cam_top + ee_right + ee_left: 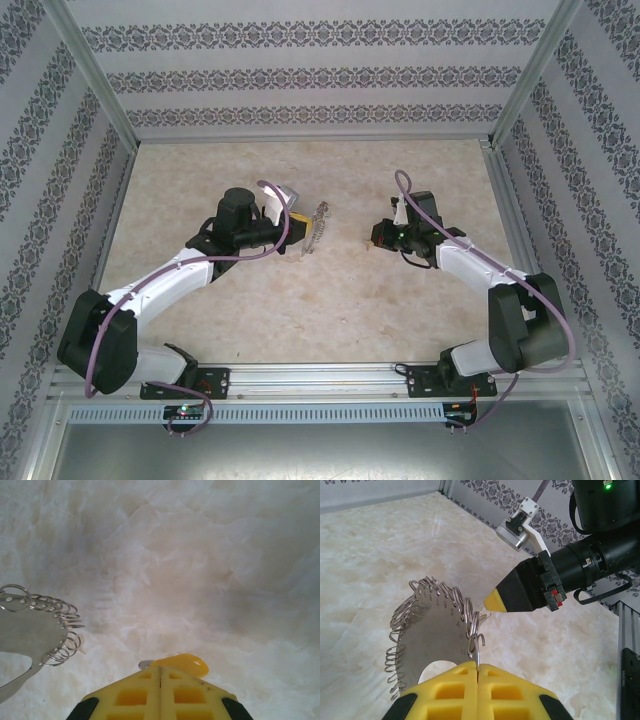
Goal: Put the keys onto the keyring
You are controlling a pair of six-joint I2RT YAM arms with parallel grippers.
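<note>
Marbled table (300, 310), patterned walls (300, 75); left claw (477, 667) pinches keyring (430, 632), right claw (160, 671) the key (184, 664)

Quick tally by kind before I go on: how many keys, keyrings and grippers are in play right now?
key: 1
keyring: 1
grippers: 2, left gripper shut on the keyring, right gripper shut on the key
total: 4

Faint stamped digits along the keyring (432, 630) rim, some legible.
</note>
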